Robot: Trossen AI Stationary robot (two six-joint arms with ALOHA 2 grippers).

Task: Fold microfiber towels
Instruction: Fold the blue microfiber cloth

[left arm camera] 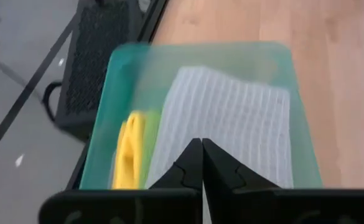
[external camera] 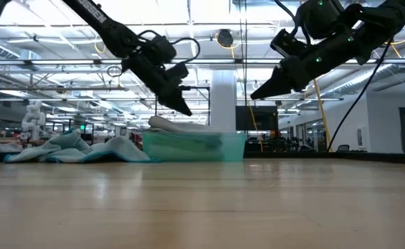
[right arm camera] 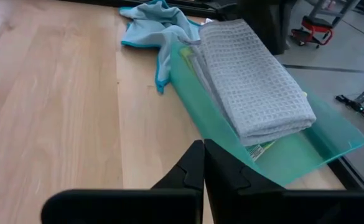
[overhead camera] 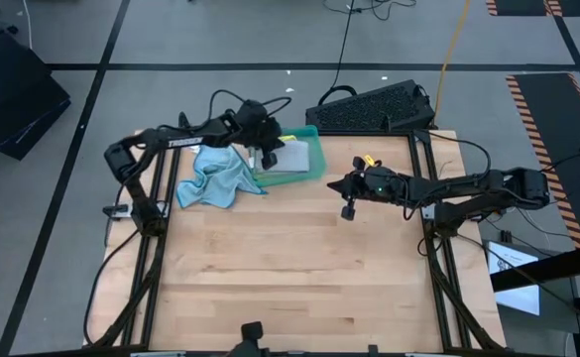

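A teal tray point(overhead camera: 314, 149) at the table's far side holds a stack of folded towels. A grey waffle towel point(right arm camera: 256, 81) lies on top, with the edges of a yellow towel point(left arm camera: 127, 155) and a green towel point(left arm camera: 149, 140) showing beside it. A light blue towel point(overhead camera: 215, 178) lies crumpled on the table against the tray's left side. My left gripper point(external camera: 187, 111) is shut and empty, just above the grey towel point(left arm camera: 231, 118), clear of it in the low view. My right gripper point(overhead camera: 349, 206) is shut and empty, in the air to the right of the tray.
A black keyboard-like case point(overhead camera: 374, 107) sits beyond the table's far edge, behind the tray. A small yellow object point(overhead camera: 367, 159) lies near my right arm. Bare wooden table point(overhead camera: 290, 278) spreads across the middle and near side.
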